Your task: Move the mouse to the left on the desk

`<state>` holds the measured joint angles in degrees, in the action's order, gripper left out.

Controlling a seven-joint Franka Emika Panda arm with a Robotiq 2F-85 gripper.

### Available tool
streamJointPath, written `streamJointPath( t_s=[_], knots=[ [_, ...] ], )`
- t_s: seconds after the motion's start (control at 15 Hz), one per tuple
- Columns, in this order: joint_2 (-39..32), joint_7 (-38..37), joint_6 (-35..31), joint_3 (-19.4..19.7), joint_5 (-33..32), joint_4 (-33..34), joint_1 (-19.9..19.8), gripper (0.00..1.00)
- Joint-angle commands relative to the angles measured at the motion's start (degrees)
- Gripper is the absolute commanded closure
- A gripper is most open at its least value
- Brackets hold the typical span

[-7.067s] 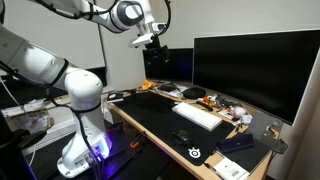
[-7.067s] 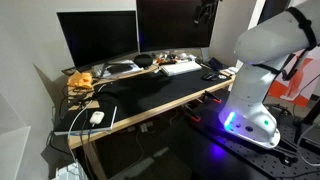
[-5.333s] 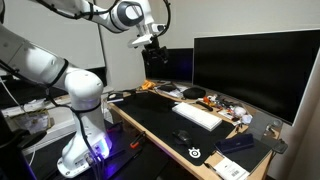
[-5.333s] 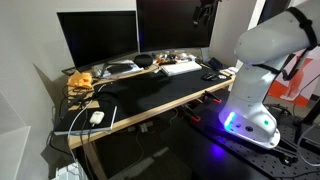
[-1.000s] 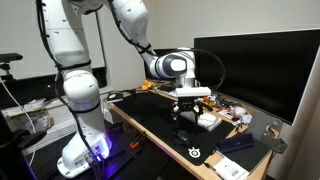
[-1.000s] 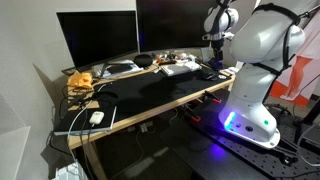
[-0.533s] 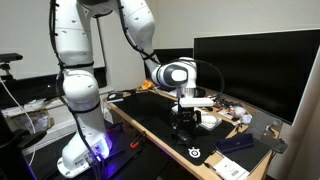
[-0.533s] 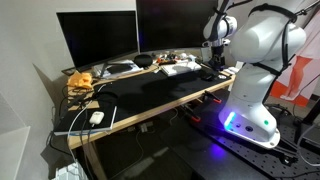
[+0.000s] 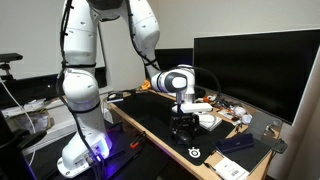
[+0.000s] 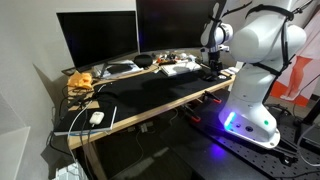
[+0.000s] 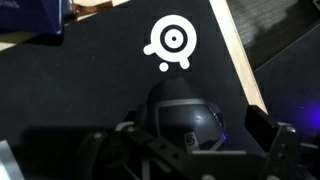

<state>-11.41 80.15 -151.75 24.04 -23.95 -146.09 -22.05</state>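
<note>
The small black mouse (image 11: 183,118) lies on the desk's black mat (image 11: 90,85), just below the mat's white logo (image 11: 170,42). My gripper (image 11: 187,152) is open and lowered over the mouse, with one finger on each side of it and a gap between the fingers and the mouse. In both exterior views the gripper (image 9: 183,128) (image 10: 212,68) is low at the desk (image 9: 150,115) (image 10: 150,95) and hides most of the mouse.
A white keyboard (image 9: 207,118) lies just behind the gripper. A large monitor (image 9: 255,65) stands at the back. A flat dark blue gadget (image 9: 236,143) lies near the desk's end. The light-wood desk edge (image 11: 236,55) runs close by the mouse. Clutter (image 10: 85,80) sits farther along.
The arm has come down from high above the desk to the mouse. Over the last second the gripper lowered further around it.
</note>
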Motion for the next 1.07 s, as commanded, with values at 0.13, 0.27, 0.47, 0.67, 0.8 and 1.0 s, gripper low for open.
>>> streamJointPath(
  t_s=[0.13,0.27,0.47,0.67,0.8,1.0],
  knots=[
    [-0.59,-1.48,-2.62,-2.65,-1.32,0.37,0.83,0.0],
    [-0.94,-1.58,-2.09,-3.09,-1.24,0.55,0.99,0.0],
    [-0.32,0.29,-1.66,-3.24,0.0,-0.2,0.01,0.0],
    [-0.22,-0.02,-1.4,-3.22,-0.19,-0.39,-0.01,0.0],
    [-0.59,-1.19,-1.64,-3.01,-1.17,-0.41,0.49,0.0],
    [-1.54,-2.32,-1.43,-2.89,-1.69,-0.11,0.98,0.0]
  ],
)
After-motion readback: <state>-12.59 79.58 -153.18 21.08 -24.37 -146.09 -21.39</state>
